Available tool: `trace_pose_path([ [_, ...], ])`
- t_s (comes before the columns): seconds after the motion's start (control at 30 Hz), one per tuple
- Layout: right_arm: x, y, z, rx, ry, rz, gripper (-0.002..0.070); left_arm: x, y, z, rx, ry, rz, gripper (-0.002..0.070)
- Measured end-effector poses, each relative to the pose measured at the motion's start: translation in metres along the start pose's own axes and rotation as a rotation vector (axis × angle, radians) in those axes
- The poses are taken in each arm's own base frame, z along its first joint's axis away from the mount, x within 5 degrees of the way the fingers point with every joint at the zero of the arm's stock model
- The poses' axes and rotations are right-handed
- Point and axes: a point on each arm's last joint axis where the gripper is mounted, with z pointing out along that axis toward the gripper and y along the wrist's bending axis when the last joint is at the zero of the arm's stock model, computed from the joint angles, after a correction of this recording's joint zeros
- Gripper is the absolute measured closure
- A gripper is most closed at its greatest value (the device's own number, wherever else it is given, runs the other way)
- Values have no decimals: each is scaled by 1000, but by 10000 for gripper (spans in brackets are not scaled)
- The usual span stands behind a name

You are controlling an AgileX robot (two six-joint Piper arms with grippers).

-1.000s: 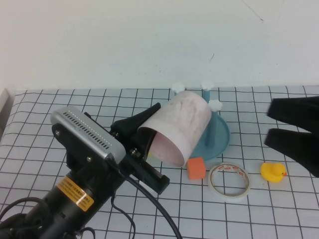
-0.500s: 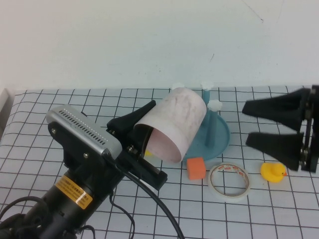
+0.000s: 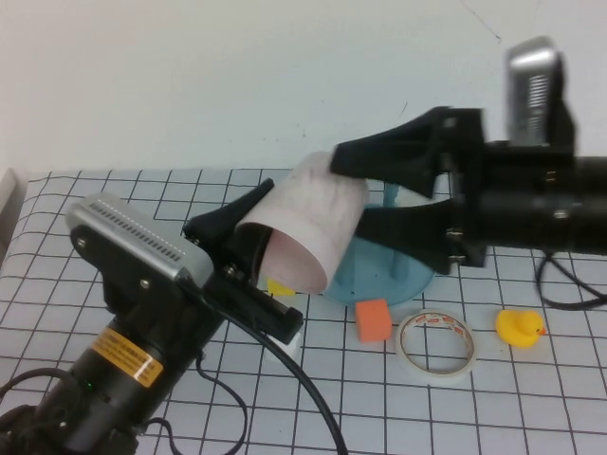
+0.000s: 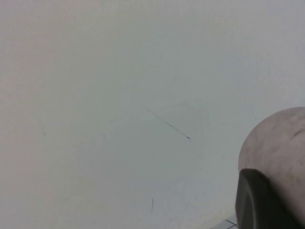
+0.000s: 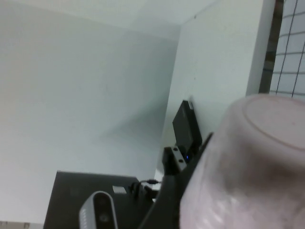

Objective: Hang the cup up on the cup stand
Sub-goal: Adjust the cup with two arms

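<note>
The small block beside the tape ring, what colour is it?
Orange. The block shows best in the high view, lying beside the tape ring.

Left gripper [image 3: 248,248] clamped, right gripper [image 3: 356,194] seemingly spread.

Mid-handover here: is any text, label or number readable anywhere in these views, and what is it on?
None can be read.
Yellow-orange sticker on the left arm: black print, too blurred to read.
Tape ring: reddish marks on its rim, too small to read.
Cup, cup stand, orange block, duck: no text visible.
</note>
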Motion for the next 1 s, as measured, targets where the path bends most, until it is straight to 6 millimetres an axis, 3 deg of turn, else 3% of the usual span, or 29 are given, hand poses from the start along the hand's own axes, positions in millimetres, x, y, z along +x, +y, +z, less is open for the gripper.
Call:
trace_pose_path([
  [0.27,-3,-7,29,9,55,14,-18,-1,4,1,-41,-7,0,665],
  [0.5,-6,-13,35,16,60,46,-18,-1,2,1,-17,-8,12,665],
  [0.8,-13,-5,37,10,28,24,-17,-2,1,1,-8,-14,17,665],
  [1.0,-13,-2,38,3,29,16,96,-4,1,2,-10,-33,17,657],
])
